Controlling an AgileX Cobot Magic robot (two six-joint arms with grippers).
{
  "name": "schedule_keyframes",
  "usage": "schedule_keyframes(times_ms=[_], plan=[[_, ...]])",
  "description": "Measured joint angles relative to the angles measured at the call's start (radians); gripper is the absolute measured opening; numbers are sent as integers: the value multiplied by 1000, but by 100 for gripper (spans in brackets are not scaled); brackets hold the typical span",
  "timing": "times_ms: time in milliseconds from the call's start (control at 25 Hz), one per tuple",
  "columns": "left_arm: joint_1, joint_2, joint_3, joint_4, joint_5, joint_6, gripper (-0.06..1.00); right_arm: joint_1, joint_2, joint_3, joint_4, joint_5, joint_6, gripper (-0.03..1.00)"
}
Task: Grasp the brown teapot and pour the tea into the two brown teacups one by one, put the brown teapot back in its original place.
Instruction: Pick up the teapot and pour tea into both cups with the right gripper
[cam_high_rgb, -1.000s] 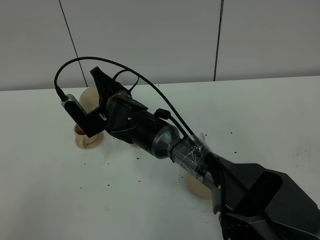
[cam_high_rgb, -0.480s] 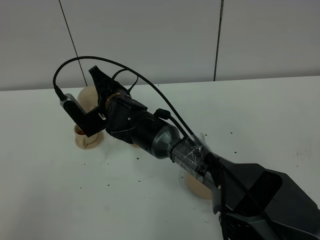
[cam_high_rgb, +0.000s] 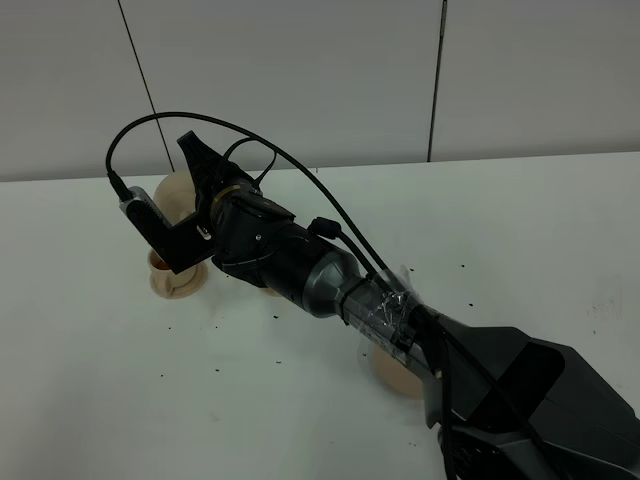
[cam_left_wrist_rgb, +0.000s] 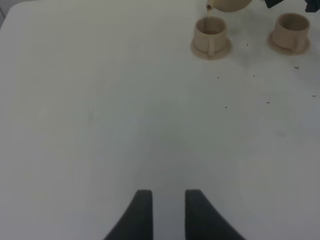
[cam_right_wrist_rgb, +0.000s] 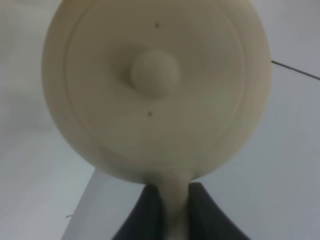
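Note:
My right gripper reaches across to the far left and is shut on the loop handle of the brown teapot. The teapot is tilted above one brown teacup, which stands on its small saucer with reddish tea in it. In the left wrist view a thin stream runs from the teapot's spout into this teacup, and the second teacup stands beside it. The right wrist view shows the teapot's lid and its handle between my fingers. My left gripper is open, empty and low over the bare table.
The flat round saucer lies near the front, partly hidden under the right arm. The arm and its cable cover the second teacup in the high view. Small dark specks dot the white table. A grey wall stands behind.
Almost nothing. My right gripper and the teapot have shifted very slightly to the left over the cup.

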Motion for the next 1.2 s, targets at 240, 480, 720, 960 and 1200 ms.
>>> schedule_keyframes(times_ms=[240,480,720,960,1200], plan=[[0,0,0,0,0,0,23,0,0,0,-5,0,4,10],[0,0,0,0,0,0,23,0,0,0,-11,0,15,10],[0,0,0,0,0,0,23,0,0,0,-14,0,33,10],[0,0,0,0,0,0,23,0,0,0,-14,0,38,10],[0,0,0,0,0,0,23,0,0,0,-20,0,40,10]])
